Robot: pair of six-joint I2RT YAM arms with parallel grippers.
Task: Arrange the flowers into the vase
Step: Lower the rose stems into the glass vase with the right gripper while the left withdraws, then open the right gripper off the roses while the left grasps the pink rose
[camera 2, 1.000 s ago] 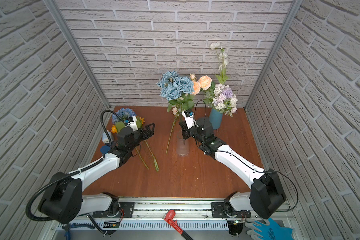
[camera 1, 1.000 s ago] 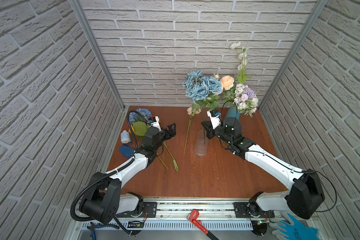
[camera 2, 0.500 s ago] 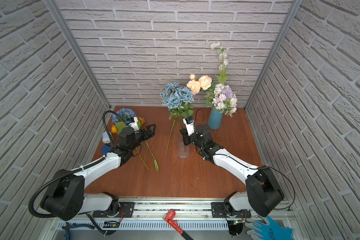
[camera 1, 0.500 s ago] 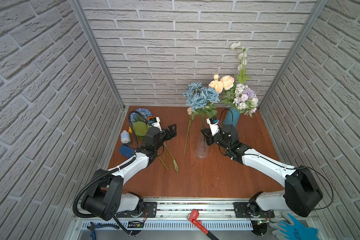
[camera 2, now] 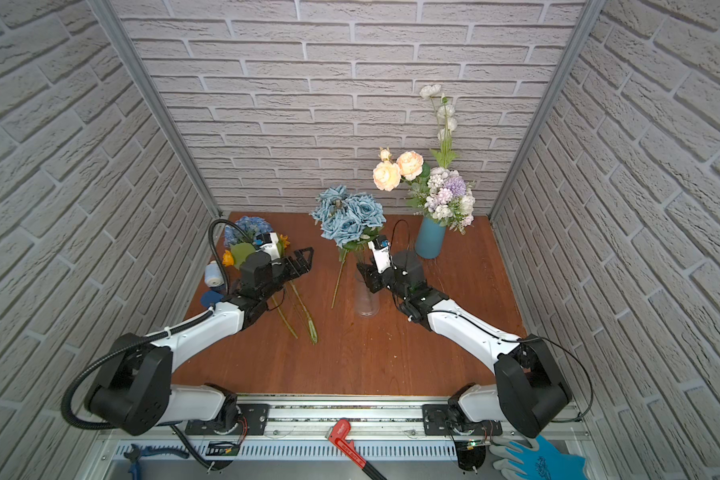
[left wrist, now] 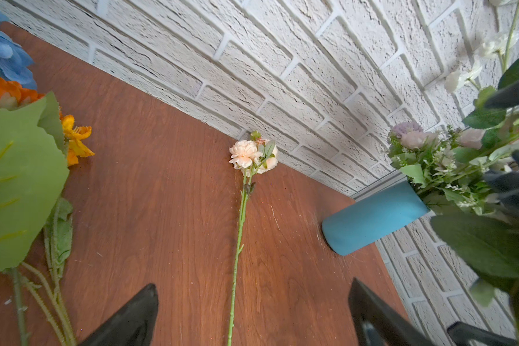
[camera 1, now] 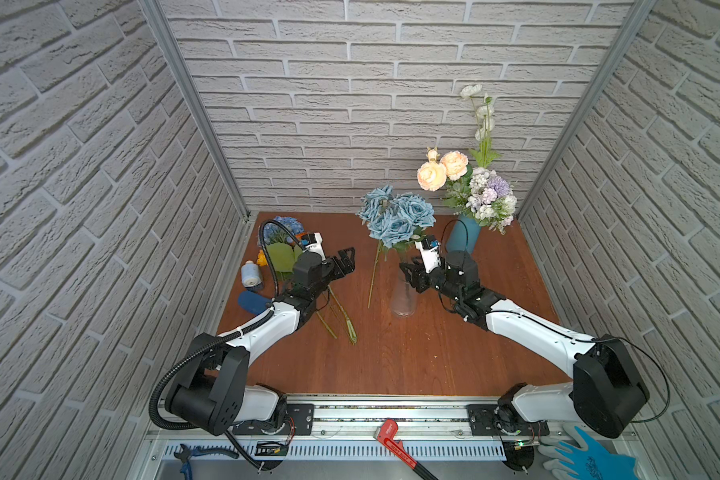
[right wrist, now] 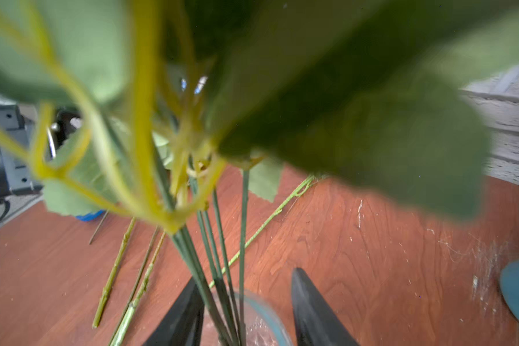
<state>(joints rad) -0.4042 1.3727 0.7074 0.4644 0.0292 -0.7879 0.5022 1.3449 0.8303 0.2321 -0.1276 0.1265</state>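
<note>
The right gripper [right wrist: 244,275], jaws apart, straddles the stems of the blue roses [camera 1: 398,216], which stand in the glass vase [camera 1: 404,297] mid-desk [camera 1: 391,357]. A peach rose [left wrist: 246,154] lies flat beside the vase, with its stem running front to back. The left gripper [camera 1: 347,261], jaws wide apart, points straight along it and looks better placed.

Reddish table [camera 1: 391,357] is showing wood grain, smooth, with pale scuffs beside the clear vase [camera 1: 404,299] — that one is looking like glossy see-through glass or plastic. The blue vase [left wrist: 372,218] behind it is reading matt and smooth. The walls [camera 1: 350,104] are looking rough, chalky, brick-textured. Above the clear vase the dusty-blue roses [camera 1: 396,216] are showing matt cloth-like petals; their stems [right wrist: 243,239] are looking plastic.
</note>
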